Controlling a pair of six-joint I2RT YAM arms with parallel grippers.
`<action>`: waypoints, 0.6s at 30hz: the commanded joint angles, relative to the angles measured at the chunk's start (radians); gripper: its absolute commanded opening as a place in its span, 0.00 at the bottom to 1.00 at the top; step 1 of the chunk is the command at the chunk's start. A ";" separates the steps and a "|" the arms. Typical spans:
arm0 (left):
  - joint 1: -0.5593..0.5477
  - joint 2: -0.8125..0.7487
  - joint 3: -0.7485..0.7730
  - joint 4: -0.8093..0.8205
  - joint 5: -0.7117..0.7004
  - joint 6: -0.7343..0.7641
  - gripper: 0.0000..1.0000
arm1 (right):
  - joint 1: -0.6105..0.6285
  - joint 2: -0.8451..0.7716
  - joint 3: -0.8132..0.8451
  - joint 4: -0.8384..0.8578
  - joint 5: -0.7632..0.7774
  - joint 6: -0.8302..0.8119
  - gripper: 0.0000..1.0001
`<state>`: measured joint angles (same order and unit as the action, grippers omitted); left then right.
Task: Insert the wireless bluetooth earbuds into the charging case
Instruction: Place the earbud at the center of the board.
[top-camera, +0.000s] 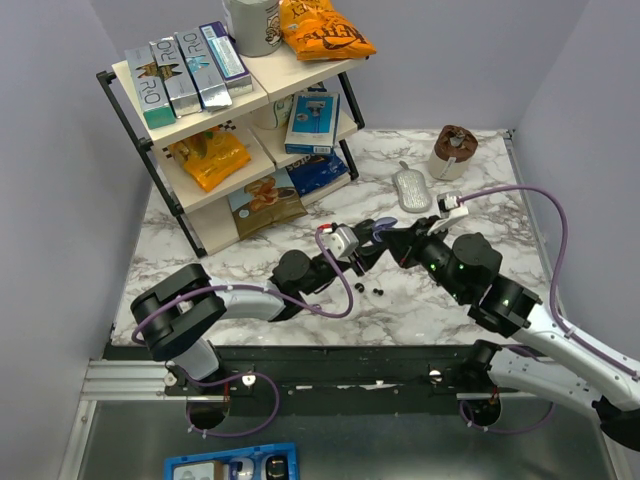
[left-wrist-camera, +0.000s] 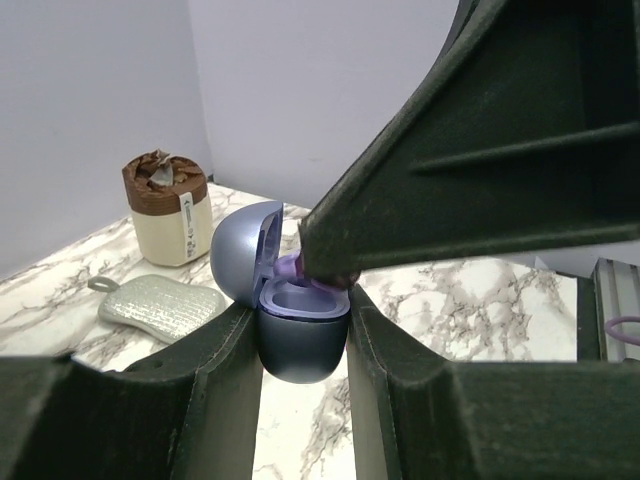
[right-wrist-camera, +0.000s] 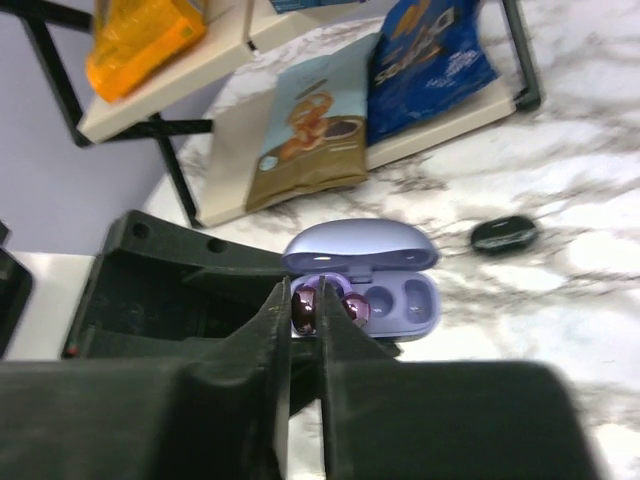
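My left gripper (top-camera: 365, 246) is shut on the lilac charging case (top-camera: 378, 231) and holds it above the marble table, lid open. In the left wrist view the case (left-wrist-camera: 300, 345) sits clamped between my fingers (left-wrist-camera: 225, 380). My right gripper (right-wrist-camera: 305, 300) is shut on a glossy dark-purple earbud (right-wrist-camera: 304, 312), held at the left well of the case (right-wrist-camera: 405, 300). The right well looks empty. From the left wrist view the right gripper's finger (left-wrist-camera: 470, 180) reaches down into the case. Two small dark pieces (top-camera: 372, 291) lie on the table below; one shows in the right wrist view (right-wrist-camera: 503, 234).
A black-framed shelf rack (top-camera: 135, 125) with snack packs and boxes stands at the back left. A grey pad (top-camera: 411, 190) and a brown-topped jar (top-camera: 453, 152) are at the back right. They also show in the left wrist view: the pad (left-wrist-camera: 160, 308), the jar (left-wrist-camera: 165, 208).
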<state>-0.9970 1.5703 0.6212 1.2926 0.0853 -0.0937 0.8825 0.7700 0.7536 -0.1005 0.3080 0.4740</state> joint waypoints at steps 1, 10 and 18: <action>-0.003 -0.032 -0.046 0.402 -0.032 0.035 0.00 | 0.006 -0.014 0.055 -0.059 0.062 -0.031 0.06; -0.002 -0.065 -0.101 0.402 -0.058 0.052 0.00 | 0.004 0.006 0.075 -0.064 0.063 -0.043 0.01; 0.001 -0.231 -0.260 0.399 -0.298 0.176 0.00 | -0.003 0.028 -0.002 -0.111 0.178 -0.043 0.01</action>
<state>-0.9970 1.4693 0.4633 1.3003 -0.0238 -0.0074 0.8825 0.7761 0.7982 -0.1684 0.3996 0.4381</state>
